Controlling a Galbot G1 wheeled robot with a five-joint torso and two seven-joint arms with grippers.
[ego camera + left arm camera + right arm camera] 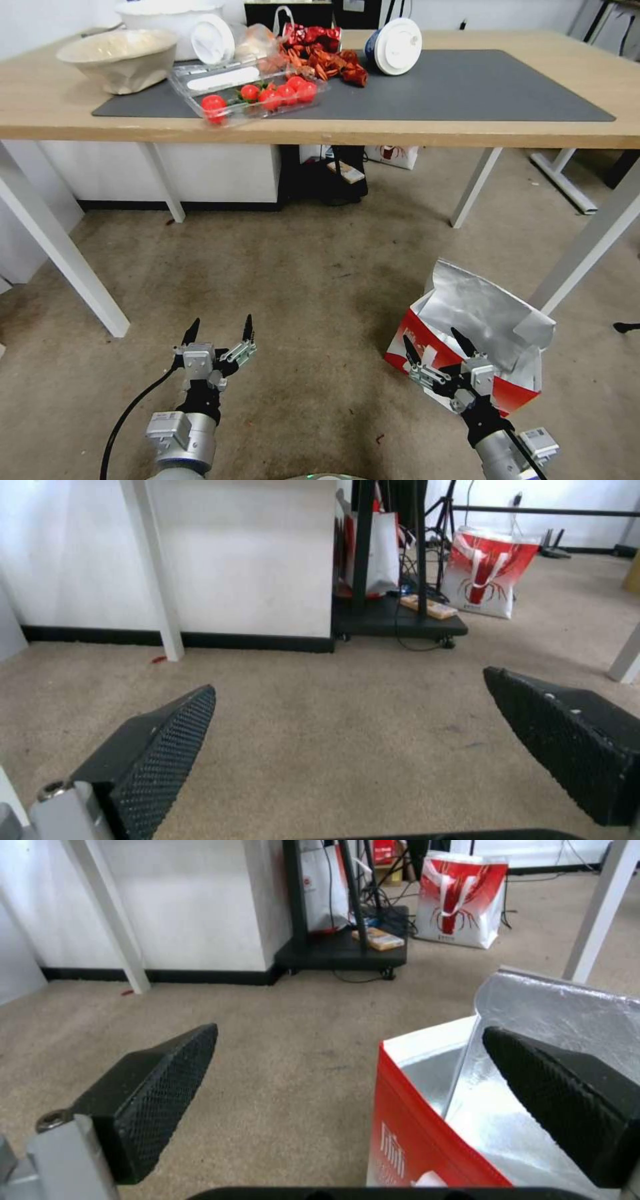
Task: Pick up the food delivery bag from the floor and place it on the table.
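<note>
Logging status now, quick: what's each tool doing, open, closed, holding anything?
Left tool: open, empty, above the floor.
Right tool: open, empty, over the food delivery bag.

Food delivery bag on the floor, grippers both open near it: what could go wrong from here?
The right gripper is not yet around the rim of the food delivery bag; the thin wall and loose foil flap may crumple or slip. The bag stands beside a table leg and could snag when lifted. The table already holds a tomato tray and bowls, crowding one side.

A: The right gripper [435,347] is covering part of the food delivery bag [491,315]; its handles are staying hidden.

B: The table [60,100] is running off both side edges.
</note>
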